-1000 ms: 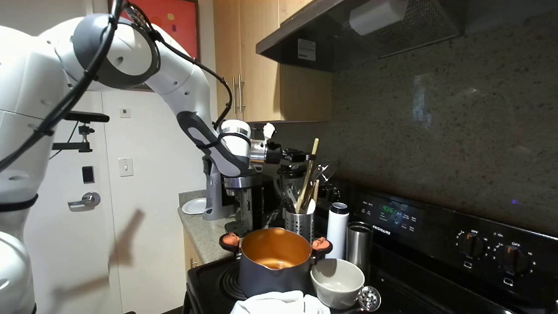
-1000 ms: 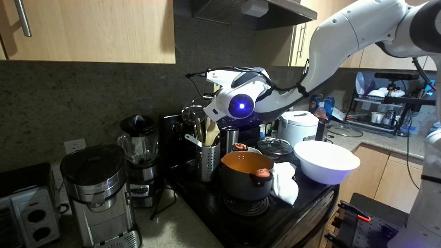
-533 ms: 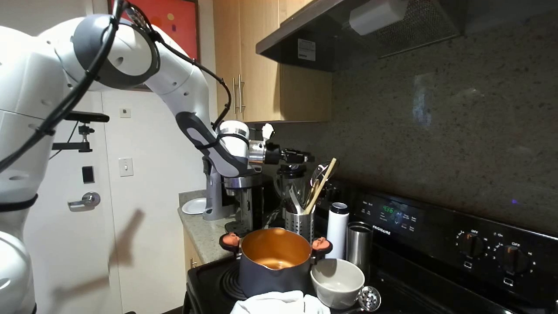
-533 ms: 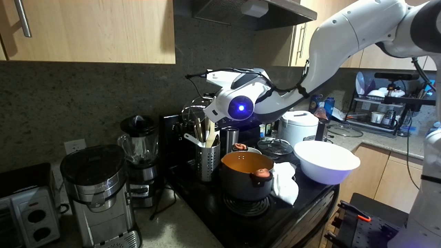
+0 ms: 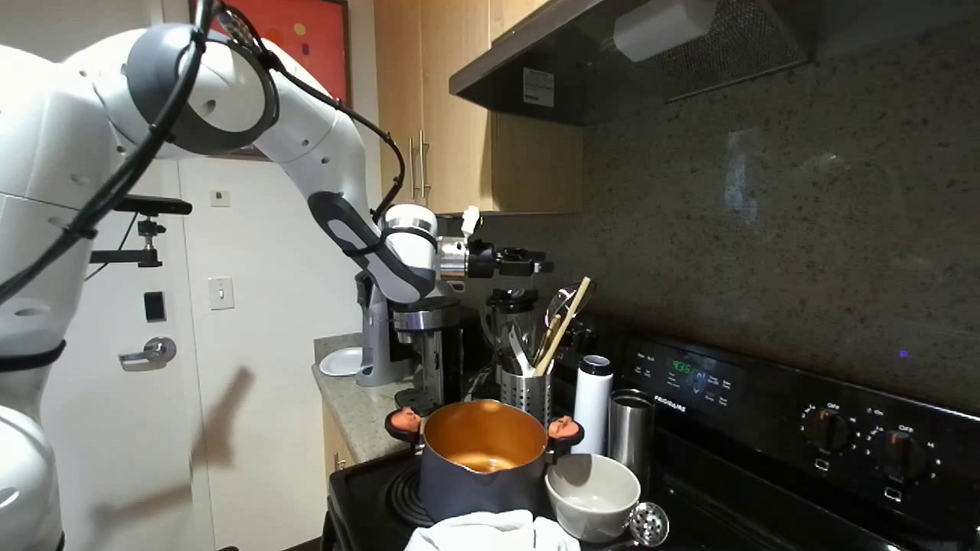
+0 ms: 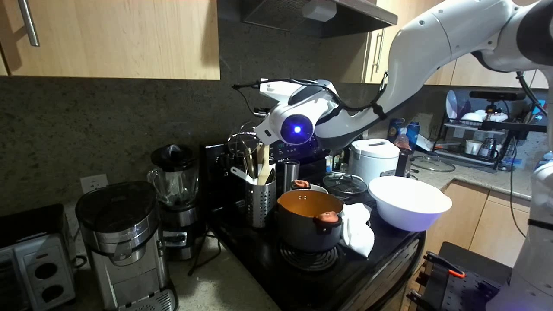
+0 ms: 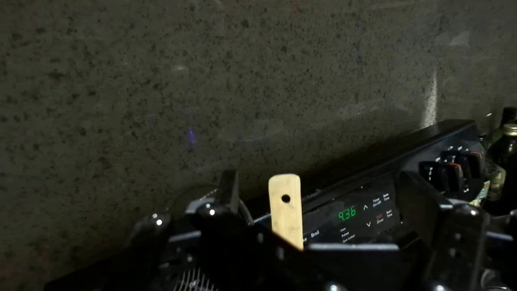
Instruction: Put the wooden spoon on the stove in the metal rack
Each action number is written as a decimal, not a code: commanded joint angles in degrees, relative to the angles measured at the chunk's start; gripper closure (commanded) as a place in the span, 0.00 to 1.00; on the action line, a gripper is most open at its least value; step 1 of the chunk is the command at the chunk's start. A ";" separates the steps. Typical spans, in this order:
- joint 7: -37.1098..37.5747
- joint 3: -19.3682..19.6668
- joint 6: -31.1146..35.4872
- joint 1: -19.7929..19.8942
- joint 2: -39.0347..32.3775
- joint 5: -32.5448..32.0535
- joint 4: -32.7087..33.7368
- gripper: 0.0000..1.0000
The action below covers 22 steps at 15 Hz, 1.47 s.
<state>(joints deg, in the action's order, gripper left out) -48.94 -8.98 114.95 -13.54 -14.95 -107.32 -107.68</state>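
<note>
The light tan wooden spoon (image 5: pixel 563 325) leans in the metal rack (image 5: pixel 527 394), a perforated silvery holder, among other utensils. Its handle leans toward the stove's back panel (image 5: pixel 754 425). Above and apart from the handle, my gripper (image 5: pixel 546 265) is raised over the rack in an exterior view. In the wrist view the gripper (image 7: pixel 319 182) stands open, fingers wide apart, and the spoon's holed handle end (image 7: pixel 286 208) shows beyond and between them, untouched. The black stove (image 6: pixel 302 287) carries the rack (image 6: pixel 260 205); the arm's wrist hides most of the gripper there.
An orange-lined pot (image 5: pixel 486 490) stands beside the rack, with a white bottle (image 5: pixel 593 402), a steel canister (image 5: pixel 631 428) and a bowl (image 5: pixel 592 497) close by. A blender (image 6: pixel 175 181) stands on the counter, and the range hood (image 5: pixel 536 76) hangs overhead.
A second ago my gripper was shut on the spoon's handle. It has opened and let go; the spoon has tipped over toward the back panel inside the rack. My gripper has risen slightly.
</note>
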 commanded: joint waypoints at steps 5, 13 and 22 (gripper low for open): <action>-1.65 -0.91 -2.54 0.66 3.51 10.18 1.05 0.00; 3.60 -1.12 -0.78 1.54 10.78 23.70 -6.25 0.00; 12.70 -0.44 2.08 1.62 22.71 34.13 -17.88 0.00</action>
<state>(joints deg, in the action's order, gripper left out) -38.96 -9.24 114.51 -12.76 2.39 -75.58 -120.53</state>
